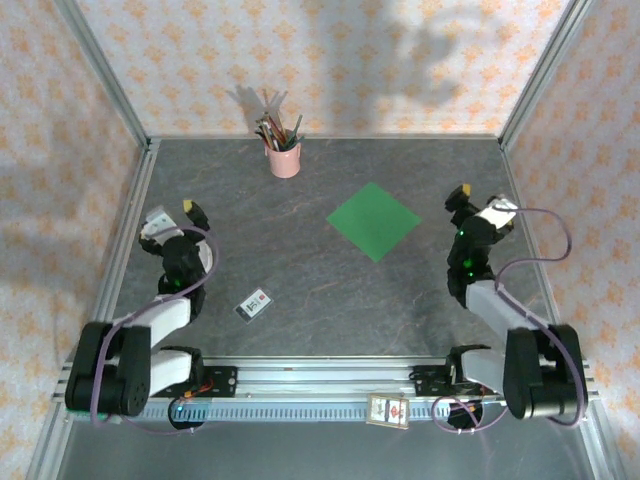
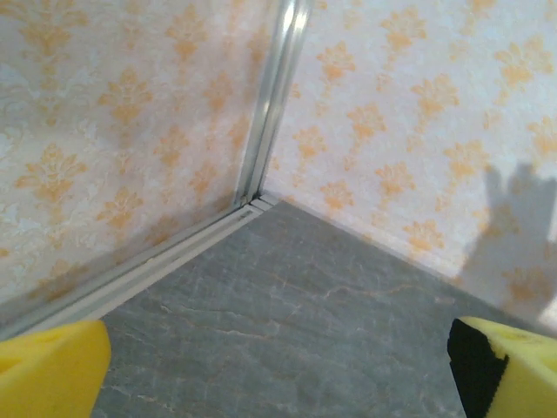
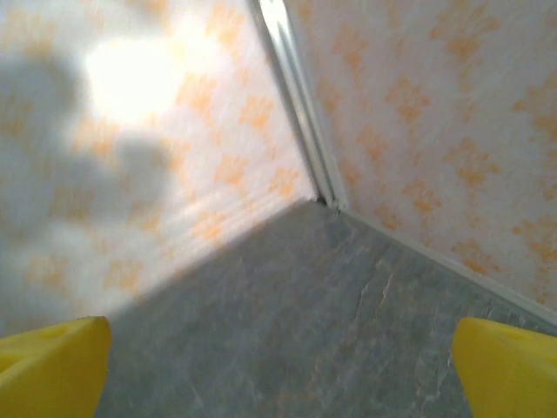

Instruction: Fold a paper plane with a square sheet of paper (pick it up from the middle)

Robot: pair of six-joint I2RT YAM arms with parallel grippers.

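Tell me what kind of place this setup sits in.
Probably a staged robot test cell rather than a real room: patterned wallpaper panels in an aluminium frame box in a slate-look table, and a left arm and right arm are bolted to a rail at its near edge.

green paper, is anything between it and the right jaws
Nothing visible. The green paper lies flat on the table, and only bare tabletop separates it from the right jaws, which stand open to its right. The pink cup and small card sit off to the left, clear of that path.
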